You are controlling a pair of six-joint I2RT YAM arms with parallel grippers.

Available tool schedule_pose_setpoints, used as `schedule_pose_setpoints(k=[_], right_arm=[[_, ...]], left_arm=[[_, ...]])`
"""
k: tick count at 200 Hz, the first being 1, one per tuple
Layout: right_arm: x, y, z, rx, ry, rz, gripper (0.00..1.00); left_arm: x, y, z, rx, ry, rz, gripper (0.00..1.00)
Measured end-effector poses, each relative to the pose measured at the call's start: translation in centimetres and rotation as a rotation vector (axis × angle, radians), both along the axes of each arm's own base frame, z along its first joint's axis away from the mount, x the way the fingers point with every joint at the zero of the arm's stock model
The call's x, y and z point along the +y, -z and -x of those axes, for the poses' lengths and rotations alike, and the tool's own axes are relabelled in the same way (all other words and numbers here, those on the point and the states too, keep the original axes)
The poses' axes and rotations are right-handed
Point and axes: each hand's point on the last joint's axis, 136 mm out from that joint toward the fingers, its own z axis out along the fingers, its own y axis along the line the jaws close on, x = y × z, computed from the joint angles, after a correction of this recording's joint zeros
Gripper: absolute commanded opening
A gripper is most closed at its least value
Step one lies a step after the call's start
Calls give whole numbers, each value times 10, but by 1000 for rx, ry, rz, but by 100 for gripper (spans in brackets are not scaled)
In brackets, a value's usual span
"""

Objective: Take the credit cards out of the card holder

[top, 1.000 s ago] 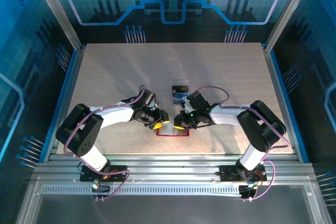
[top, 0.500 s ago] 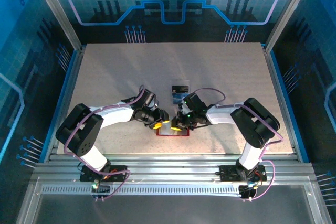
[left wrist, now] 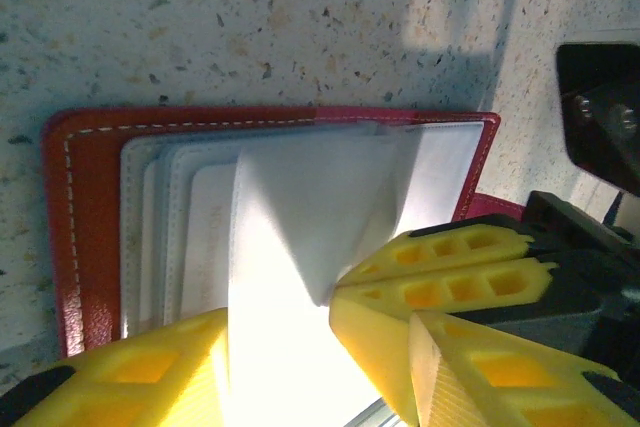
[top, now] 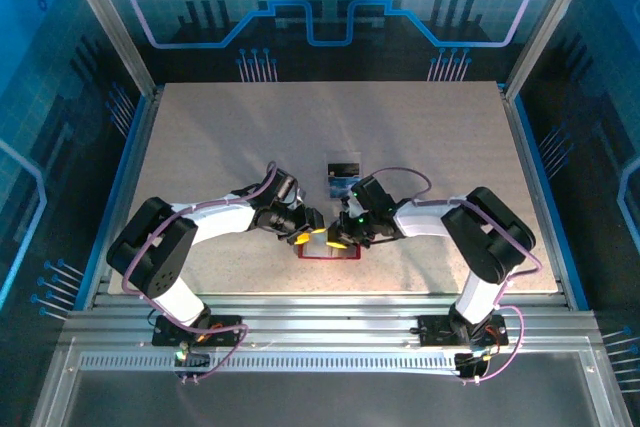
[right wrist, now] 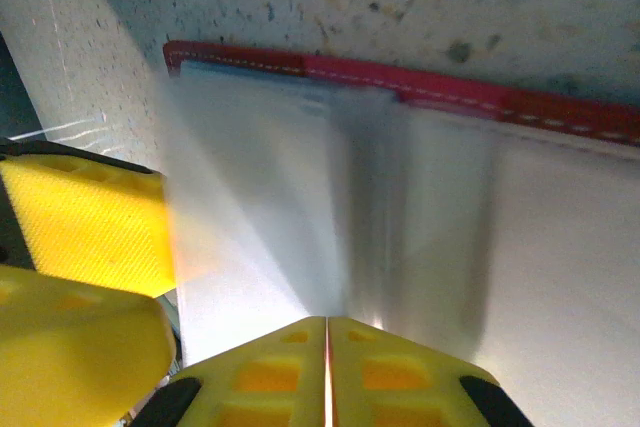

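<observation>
card holder likely handles light and floppy, best pinched at a leaf edge: right gripper clenched on its pocket leaf, left gripper spread, grasping nothing.

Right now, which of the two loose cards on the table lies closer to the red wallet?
The blue card; the dark card lies just beyond it, farther from the red wallet.
</observation>
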Motion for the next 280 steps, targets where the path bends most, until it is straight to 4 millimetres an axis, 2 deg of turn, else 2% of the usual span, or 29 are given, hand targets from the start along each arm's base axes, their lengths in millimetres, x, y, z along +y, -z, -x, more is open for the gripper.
schedule_pose_setpoints(k=[50, 80, 128, 171, 217, 280], right_arm=[[-23, -32, -14, -72, 47, -2, 10], [-38, -41, -18, -96, 67, 23, 10], [-62, -53, -23, -134, 107, 65, 12], [-84, -57, -22, -157, 130, 120, 17], [-102, -52, -11, -145, 154, 154, 18], [-107, -53, -4, -144, 160, 155, 18]], left_arm=[[-7, -10, -5, -14, 12, 27, 48], [-18, -24, -10, -43, 32, 52, 48], [-42, -38, -8, -67, 91, 88, 49], [-62, -25, -1, -35, 141, 78, 49], [-82, -12, 2, -11, 184, 68, 49], [-85, 6, 4, 24, 191, 43, 50]])
